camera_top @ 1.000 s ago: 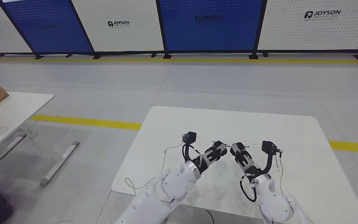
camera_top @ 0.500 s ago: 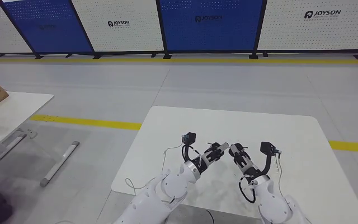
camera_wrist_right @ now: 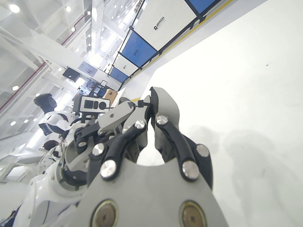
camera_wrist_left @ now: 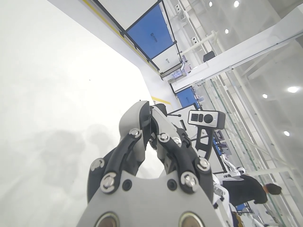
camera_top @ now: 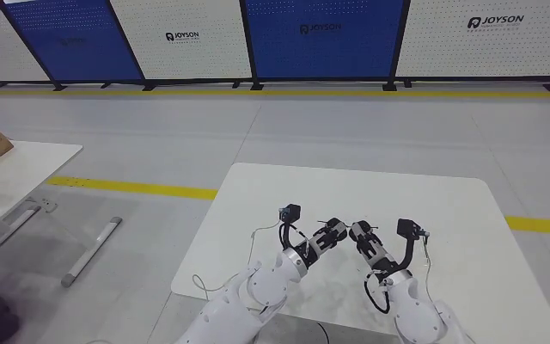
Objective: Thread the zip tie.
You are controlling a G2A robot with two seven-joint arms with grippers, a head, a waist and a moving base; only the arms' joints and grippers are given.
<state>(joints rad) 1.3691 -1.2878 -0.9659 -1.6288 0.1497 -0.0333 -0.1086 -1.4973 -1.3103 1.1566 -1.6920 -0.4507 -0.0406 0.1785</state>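
Zip tie [camera_wrist_right: 142,103] pinched in right hand [camera_wrist_right: 150,95], fingers closed tight on it, small black head jutting out toward left hand [camera_wrist_left: 149,106]. Left hand fingers pressed together; whether any of the tie sits between them, cannot tell. Both hands tip to tip over near middle of white table [camera_top: 275,189]

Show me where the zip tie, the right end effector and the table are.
zip tie [camera_wrist_right: 142,103], right wrist view, on its black head.
right end effector [camera_wrist_right: 149,106], right wrist view, between its shut fingertips.
table [camera_top: 430,193], top view, on the bare far part of its white top.
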